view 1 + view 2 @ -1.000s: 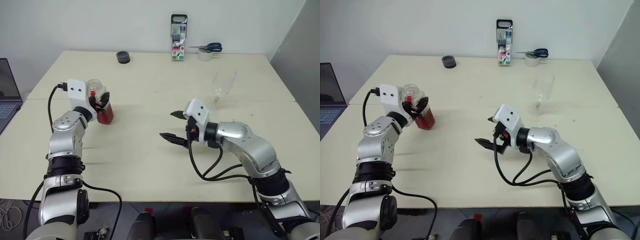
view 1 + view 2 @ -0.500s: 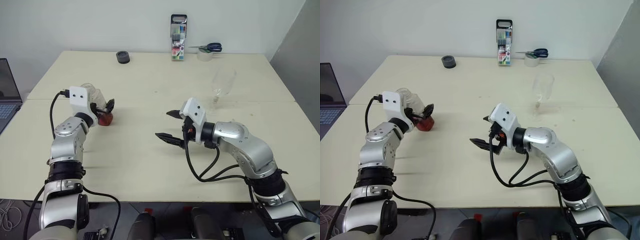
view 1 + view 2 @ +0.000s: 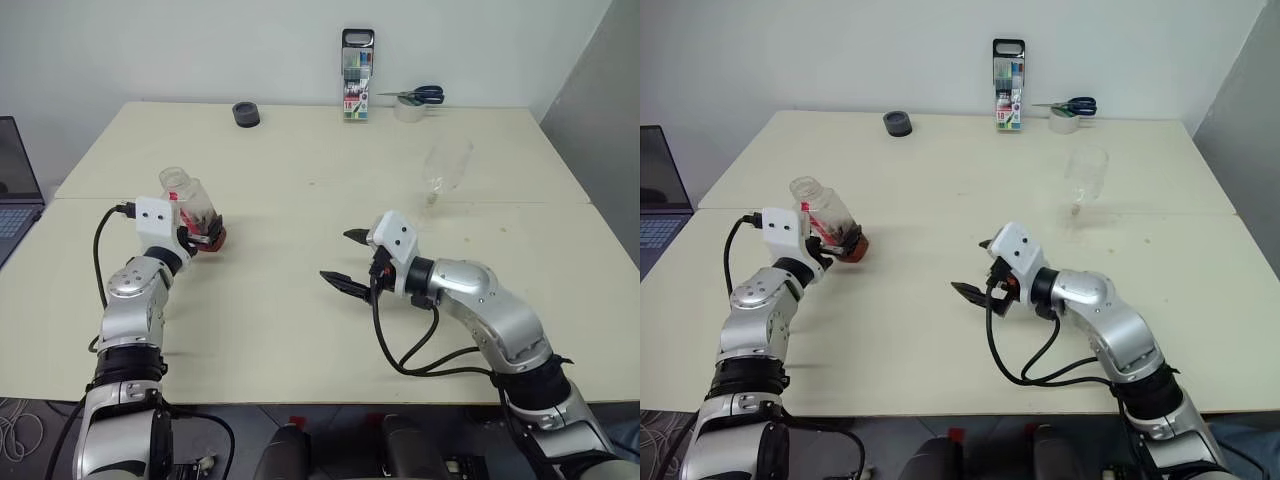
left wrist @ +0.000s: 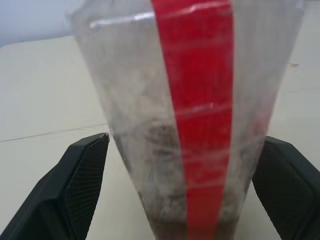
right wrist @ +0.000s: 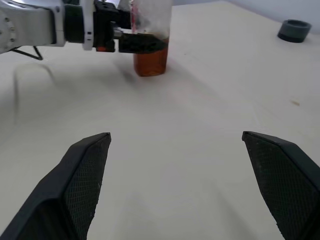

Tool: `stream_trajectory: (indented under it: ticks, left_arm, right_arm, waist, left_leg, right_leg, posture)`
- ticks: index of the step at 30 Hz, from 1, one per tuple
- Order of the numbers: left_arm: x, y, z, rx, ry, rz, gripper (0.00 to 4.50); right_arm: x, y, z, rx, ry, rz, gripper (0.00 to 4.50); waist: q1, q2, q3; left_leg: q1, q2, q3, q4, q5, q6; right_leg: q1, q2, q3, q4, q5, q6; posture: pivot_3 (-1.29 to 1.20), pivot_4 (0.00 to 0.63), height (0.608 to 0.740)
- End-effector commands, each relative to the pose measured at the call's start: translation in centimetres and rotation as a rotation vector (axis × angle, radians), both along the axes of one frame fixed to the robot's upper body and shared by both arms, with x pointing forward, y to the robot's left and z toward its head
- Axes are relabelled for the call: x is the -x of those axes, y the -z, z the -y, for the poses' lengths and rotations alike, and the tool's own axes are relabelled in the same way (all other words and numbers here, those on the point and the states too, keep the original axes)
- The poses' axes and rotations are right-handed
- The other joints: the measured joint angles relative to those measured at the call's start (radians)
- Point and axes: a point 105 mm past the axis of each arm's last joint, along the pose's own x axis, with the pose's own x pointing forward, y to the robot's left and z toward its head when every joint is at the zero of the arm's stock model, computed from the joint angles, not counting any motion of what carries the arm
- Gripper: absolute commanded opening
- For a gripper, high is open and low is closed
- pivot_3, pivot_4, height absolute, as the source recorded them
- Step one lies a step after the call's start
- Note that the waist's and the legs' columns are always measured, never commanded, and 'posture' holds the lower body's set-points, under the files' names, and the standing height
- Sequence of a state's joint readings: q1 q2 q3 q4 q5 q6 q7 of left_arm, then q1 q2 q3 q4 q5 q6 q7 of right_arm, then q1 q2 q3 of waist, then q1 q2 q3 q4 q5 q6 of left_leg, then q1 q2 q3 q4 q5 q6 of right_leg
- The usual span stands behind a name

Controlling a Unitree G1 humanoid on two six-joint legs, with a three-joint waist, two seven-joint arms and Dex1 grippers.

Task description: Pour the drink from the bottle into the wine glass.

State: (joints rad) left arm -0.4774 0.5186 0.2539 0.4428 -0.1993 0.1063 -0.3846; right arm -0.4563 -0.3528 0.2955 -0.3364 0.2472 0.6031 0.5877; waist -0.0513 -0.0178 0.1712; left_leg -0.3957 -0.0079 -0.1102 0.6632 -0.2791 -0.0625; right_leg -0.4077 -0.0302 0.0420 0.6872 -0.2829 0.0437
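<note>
The bottle [image 3: 190,202], clear plastic with a red label strip, stands on the table's left half. The drink [image 5: 151,62], amber-brown, fills only its bottom. My left gripper [image 3: 206,232] is open around the bottle's lower part; in the left wrist view there is a gap between the bottle [image 4: 190,100] and each finger. The wine glass [image 3: 445,165], clear and stemmed, stands far to the right near the table seam. My right gripper [image 3: 345,260] hovers open and empty over the middle of the table, pointing toward the bottle.
Along the far edge stand a black round cap [image 3: 246,114], a marker pack [image 3: 357,75] and scissors [image 3: 415,96] lying on a tape roll [image 3: 408,110]. A laptop [image 3: 15,180] sits past the left edge. A seam [image 3: 300,200] joins the two tabletops.
My left gripper has opened off the bottle and sunk a little; the bottle now stands free between its fingers. My right gripper has dropped slightly.
</note>
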Motion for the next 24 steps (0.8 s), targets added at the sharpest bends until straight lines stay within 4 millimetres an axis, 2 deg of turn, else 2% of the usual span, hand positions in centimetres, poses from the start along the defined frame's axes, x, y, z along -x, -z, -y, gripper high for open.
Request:
stream_trajectory:
  ticks: [1, 6, 11, 18, 22, 24]
  left_arm:
    - [0.4, -1.1, -0.1, -0.002, 0.002, 0.067, 4.46]
    - [1.2, -0.4, -0.4, -0.018, -0.004, 0.063, 4.46]
    - [3.6, 0.7, -0.5, -0.051, 0.006, 0.052, 4.46]
    - [6.6, 0.8, -0.4, -0.093, 0.050, 0.044, 4.46]
    - [8.8, 1.0, 2.3, -0.108, 0.218, 0.016, 4.46]
    - [9.5, 1.1, 4.7, -0.119, 0.351, -0.004, 4.46]
  right_arm:
    - [0.1, -0.7, 0.2, -0.029, 0.034, 0.072, 4.50]
    - [0.0, -0.3, 0.5, -0.044, 0.089, 0.101, 4.50]
    - [0.0, 0.7, 1.6, -0.074, 0.172, 0.096, 4.50]
    - [0.6, 1.5, 3.2, -0.101, 0.240, 0.070, 4.50]
    - [0.4, 2.2, 6.1, -0.120, 0.399, 0.041, 4.50]
    - [0.0, 2.6, 7.7, -0.172, 0.512, -0.002, 4.50]
  waist:
    - [0.000, 0.000, 0.000]
    - [0.000, 0.000, 0.000]
    - [0.001, 0.000, 0.000]
    - [0.004, -0.001, 0.000]
    - [0.005, -0.001, 0.000]
    - [0.011, -0.001, -0.001]
  left_leg:
    - [0.000, 0.000, 0.000, 0.000, 0.000, 0.000]
    - [0.000, 0.000, 0.000, 0.000, 0.000, 0.000]
    - [0.001, 0.000, 0.000, -0.001, 0.000, 0.000]
    - [0.002, 0.001, 0.001, -0.001, -0.002, 0.003]
    - [0.002, 0.001, 0.001, -0.001, -0.002, 0.003]
    - [0.002, 0.001, 0.001, -0.002, -0.002, 0.003]
  right_leg:
    - [0.000, 0.000, 0.000, 0.000, 0.000, 0.000]
    - [0.000, 0.000, 0.000, 0.001, 0.000, 0.000]
    - [0.000, 0.000, 0.001, 0.000, 0.000, 0.000]
    - [0.002, 0.000, 0.001, 0.000, 0.000, 0.000]
    - [0.002, 0.000, 0.001, -0.001, 0.000, 0.000]
    - [0.002, 0.000, 0.001, -0.002, 0.000, 0.000]
  posture:
    - [0.00, 0.150, 0.740]
    - [0.00, 0.150, 0.740]
    - [0.00, 0.150, 0.740]
    - [0.00, 0.150, 0.740]
    - [0.00, 0.150, 0.740]
    - [0.00, 0.150, 0.740]
